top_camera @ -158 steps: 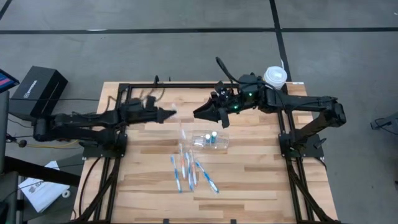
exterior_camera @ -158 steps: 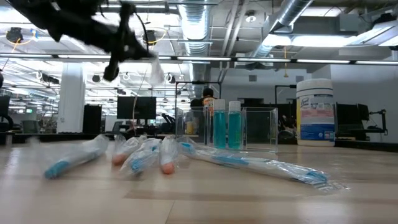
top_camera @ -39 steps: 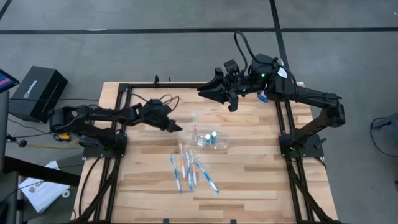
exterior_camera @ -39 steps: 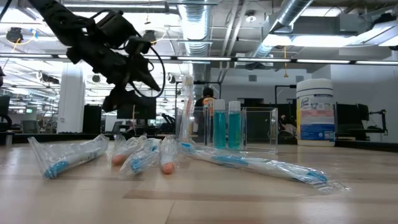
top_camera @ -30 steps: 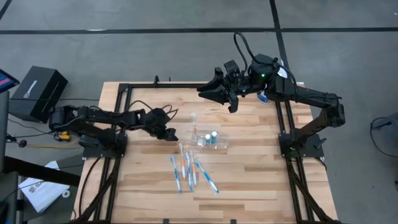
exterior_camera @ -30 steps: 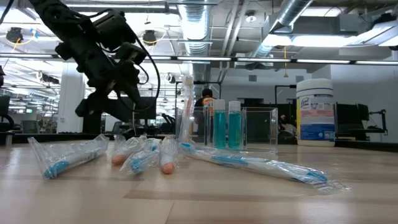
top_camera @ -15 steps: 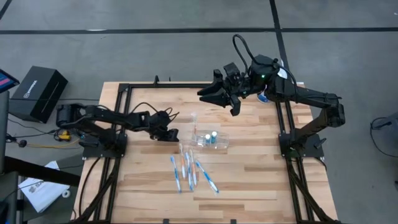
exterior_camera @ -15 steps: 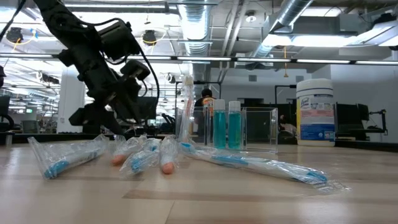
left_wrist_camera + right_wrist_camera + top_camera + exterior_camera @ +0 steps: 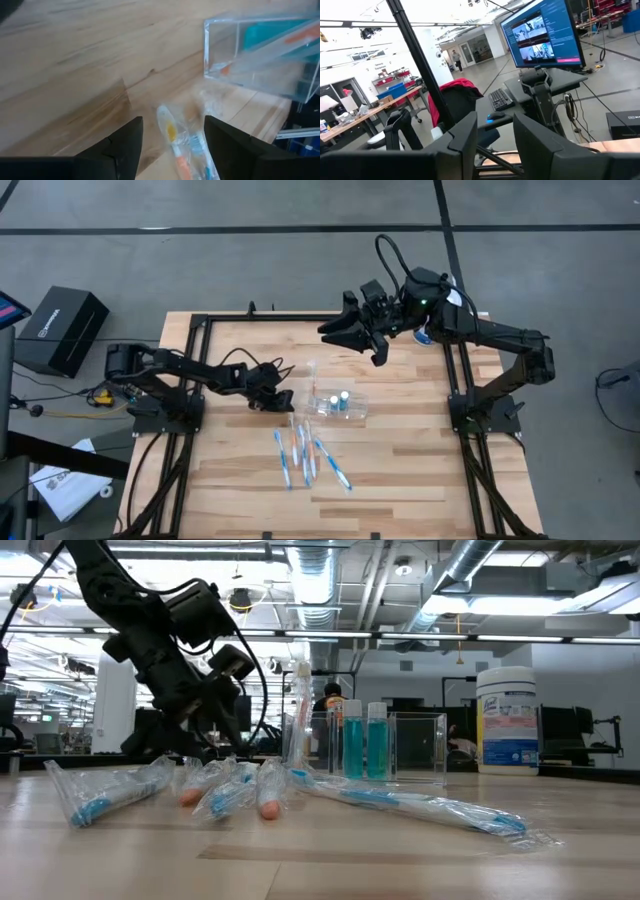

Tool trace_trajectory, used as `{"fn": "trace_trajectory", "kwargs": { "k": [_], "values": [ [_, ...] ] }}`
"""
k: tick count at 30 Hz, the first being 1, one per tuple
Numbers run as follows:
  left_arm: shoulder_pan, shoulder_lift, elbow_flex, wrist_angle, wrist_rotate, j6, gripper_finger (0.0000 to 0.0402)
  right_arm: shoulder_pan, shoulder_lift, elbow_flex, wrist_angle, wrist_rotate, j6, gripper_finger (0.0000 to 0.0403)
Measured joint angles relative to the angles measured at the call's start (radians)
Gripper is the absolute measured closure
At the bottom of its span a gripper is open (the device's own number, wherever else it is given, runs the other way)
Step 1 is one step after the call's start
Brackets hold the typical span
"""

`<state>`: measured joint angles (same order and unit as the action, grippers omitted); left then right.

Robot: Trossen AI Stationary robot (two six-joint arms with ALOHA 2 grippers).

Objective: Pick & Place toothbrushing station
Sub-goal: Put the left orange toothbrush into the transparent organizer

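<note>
Our left gripper [image 9: 284, 401], fingers spread and empty, has dropped low to the table just beside the wrapped blue-and-orange toothbrushes [image 9: 302, 452], nearing the small clear plastic toothbrushing station [image 9: 335, 404] mid-table; our right gripper [image 9: 330, 333], fingers apart, hovers well behind, leaving open wooden table [image 9: 420, 460] rightward for moving

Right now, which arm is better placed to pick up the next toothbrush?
Probably the left: its hand is open, low beside the wrapped toothbrushes and the toothbrushing station. The right hand hovers open near the table's far edge.
</note>
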<state>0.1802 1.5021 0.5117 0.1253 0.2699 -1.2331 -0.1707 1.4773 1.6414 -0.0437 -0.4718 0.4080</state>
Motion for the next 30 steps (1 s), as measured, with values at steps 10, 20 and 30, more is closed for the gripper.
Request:
{"fn": "trace_trajectory", "kwargs": {
  "k": [10, 20, 30],
  "values": [
    [0.000, 0.018, 0.000, 0.033, 0.016, -0.006, 0.0202, 0.000, 0.000, 0.000, 0.000, 0.000, -0.015, 0.0285],
    [0.002, 0.081, 0.000, 0.095, 0.044, -0.006, 0.0241, 0.000, 0.000, 0.000, 0.001, 0.001, -0.016, 0.0285],
    [0.005, 0.094, 0.000, 0.122, 0.045, 0.045, 0.0379, 0.000, 0.000, 0.000, 0.002, 0.001, -0.016, 0.0285]
  ]
}}
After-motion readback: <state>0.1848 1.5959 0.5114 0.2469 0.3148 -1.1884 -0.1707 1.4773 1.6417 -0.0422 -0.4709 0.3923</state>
